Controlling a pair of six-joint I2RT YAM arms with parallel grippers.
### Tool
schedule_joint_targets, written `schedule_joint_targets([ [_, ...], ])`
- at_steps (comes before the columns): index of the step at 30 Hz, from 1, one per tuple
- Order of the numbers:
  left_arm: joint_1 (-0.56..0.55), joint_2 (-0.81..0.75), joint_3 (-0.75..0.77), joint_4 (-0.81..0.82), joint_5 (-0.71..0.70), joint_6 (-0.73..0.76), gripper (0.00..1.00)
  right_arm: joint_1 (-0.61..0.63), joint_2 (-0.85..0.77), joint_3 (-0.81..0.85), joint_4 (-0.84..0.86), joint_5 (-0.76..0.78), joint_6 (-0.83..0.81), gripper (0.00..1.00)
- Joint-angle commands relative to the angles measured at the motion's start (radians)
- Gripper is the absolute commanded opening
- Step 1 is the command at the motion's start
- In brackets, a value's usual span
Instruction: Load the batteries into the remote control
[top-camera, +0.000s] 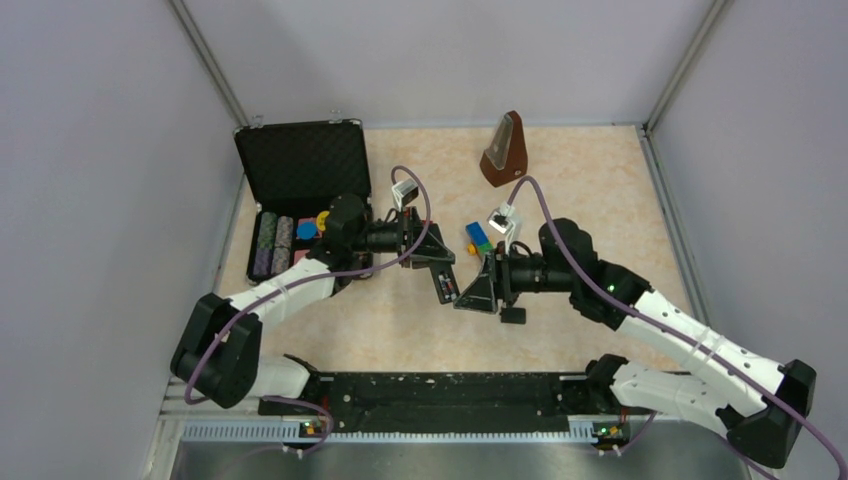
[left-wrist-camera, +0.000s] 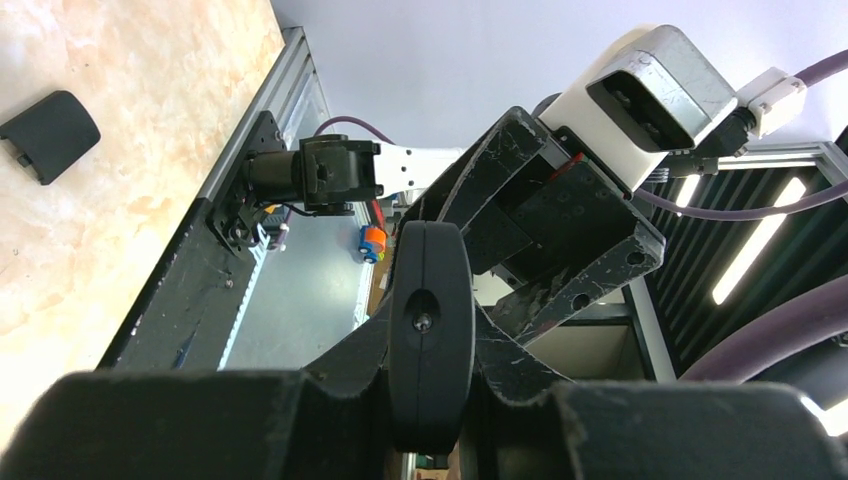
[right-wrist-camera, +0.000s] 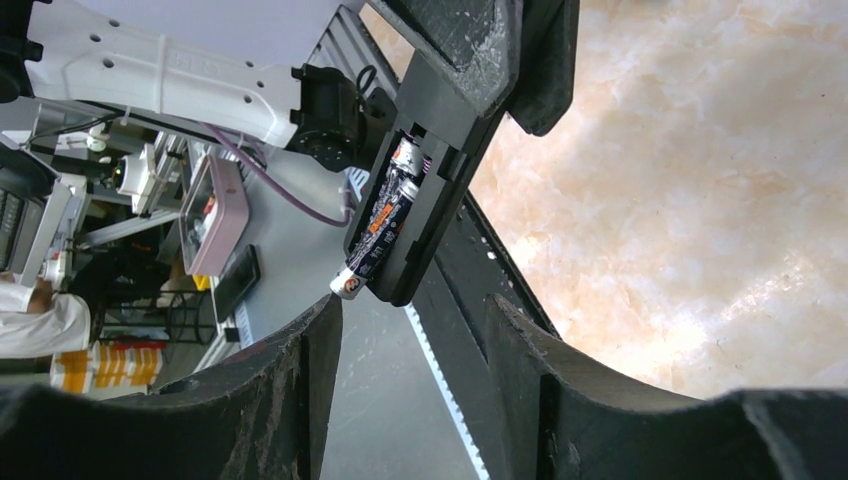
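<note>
The remote control (top-camera: 447, 284) is a slim black bar held above the table, and my left gripper (top-camera: 438, 262) is shut on it. In the left wrist view its end (left-wrist-camera: 430, 330) sits clamped between the fingers. The right wrist view shows its open compartment with two batteries side by side, the upper battery (right-wrist-camera: 405, 162) seated and the lower battery (right-wrist-camera: 368, 245) sticking out past the remote's end. My right gripper (right-wrist-camera: 415, 312) is open and holds nothing. It sits just below the remote, its left fingertip (right-wrist-camera: 330, 312) close under the protruding battery's end.
A small black cover piece (top-camera: 513, 315) lies on the table under the right wrist. A colourful toy-brick train (top-camera: 478, 238) stands behind the grippers, a brown metronome (top-camera: 505, 150) at the back, and an open black case (top-camera: 300, 190) with chips at the left.
</note>
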Motion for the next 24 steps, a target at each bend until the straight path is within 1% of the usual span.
schedule_joint_targets([
  [1, -0.004, -0.037, 0.03, 0.016, 0.015, 0.029, 0.0, -0.017, -0.001, 0.03, 0.081, 0.006, 0.024, 0.53],
  [10, -0.005, -0.045, 0.033, 0.013, 0.011, 0.028, 0.0, -0.017, 0.007, 0.016, 0.084, 0.027, 0.038, 0.53],
  [20, -0.009, -0.058, 0.042, 0.004, 0.004, 0.02, 0.0, -0.027, 0.019, -0.005, 0.076, 0.069, 0.061, 0.48],
  [24, -0.013, -0.055, 0.049, -0.016, 0.004, 0.034, 0.0, -0.029, 0.02, -0.01, 0.089, 0.065, 0.071, 0.48],
])
